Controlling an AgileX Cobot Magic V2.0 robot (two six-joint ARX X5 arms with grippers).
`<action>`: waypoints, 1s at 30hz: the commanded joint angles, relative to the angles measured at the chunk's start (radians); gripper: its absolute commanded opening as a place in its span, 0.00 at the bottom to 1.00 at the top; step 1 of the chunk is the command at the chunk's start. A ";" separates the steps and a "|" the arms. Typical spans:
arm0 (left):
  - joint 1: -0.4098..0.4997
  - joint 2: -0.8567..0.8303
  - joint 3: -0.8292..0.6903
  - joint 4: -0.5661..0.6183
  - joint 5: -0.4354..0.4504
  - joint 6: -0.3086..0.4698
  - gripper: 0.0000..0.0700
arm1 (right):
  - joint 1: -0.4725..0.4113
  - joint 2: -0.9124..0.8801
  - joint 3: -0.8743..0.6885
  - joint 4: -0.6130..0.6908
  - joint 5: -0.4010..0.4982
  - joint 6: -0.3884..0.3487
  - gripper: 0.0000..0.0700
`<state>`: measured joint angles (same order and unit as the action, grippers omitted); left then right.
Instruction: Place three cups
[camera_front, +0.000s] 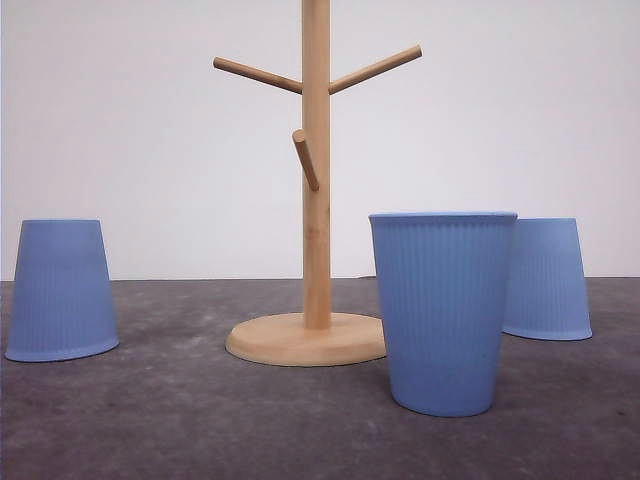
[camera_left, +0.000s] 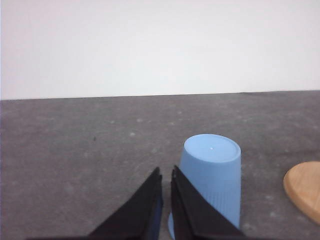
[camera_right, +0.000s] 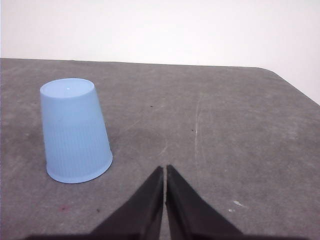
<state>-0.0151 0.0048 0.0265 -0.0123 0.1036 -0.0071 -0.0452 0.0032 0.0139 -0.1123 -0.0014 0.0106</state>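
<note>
Three ribbed light-blue cups stand on the grey table (camera_front: 180, 420): an upturned left cup (camera_front: 62, 290), an upright middle cup (camera_front: 441, 312) (nearest), an upturned right cup (camera_front: 546, 279). A wooden rack (camera_front: 316, 200) stands between. The left gripper (camera_left: 166, 176) and right gripper (camera_right: 165, 172) are pinched together, empty.

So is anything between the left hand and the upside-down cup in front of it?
Nothing visible. In the left wrist view the left hand, fingers together, is still well short of the inverted cup, with bare table around.
</note>
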 joint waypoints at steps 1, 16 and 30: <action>0.001 -0.002 -0.014 0.014 0.002 -0.091 0.03 | 0.001 0.000 -0.001 0.016 -0.002 0.040 0.01; 0.001 0.047 0.265 -0.293 -0.081 -0.518 0.02 | 0.000 0.033 0.252 -0.186 -0.018 0.322 0.01; 0.001 0.417 0.701 -0.878 -0.029 -0.247 0.02 | 0.001 0.366 0.607 -0.546 -0.174 0.084 0.01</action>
<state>-0.0151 0.4008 0.7136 -0.8854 0.0529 -0.3240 -0.0452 0.3518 0.6085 -0.6572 -0.1580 0.1756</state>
